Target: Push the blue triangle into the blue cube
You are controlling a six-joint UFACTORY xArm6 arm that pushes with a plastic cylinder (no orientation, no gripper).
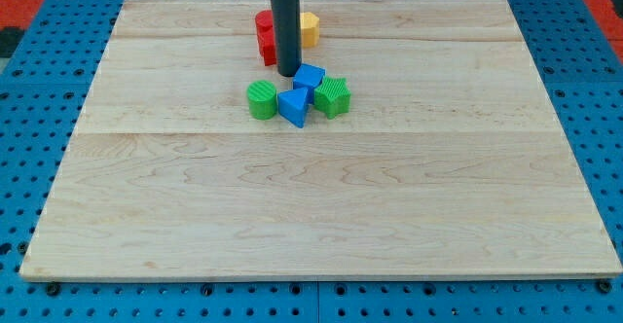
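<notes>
On the pale wooden table (321,216), the blue triangle block (292,108) touches the blue cube block (309,78) at its 1 o'clock. My tip (289,74) of the dark rod, which has no jaws, stands at the cube's 9 o'clock.

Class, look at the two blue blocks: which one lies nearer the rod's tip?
The blue cube: it sits right beside my tip, on the view's right. The blue triangle lies lower in the view, between two green blocks.

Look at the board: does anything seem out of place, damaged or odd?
Nothing stands out. The blue triangle touches the blue cube, flanked by two green blocks; my tip sits just left of the cube.
</notes>
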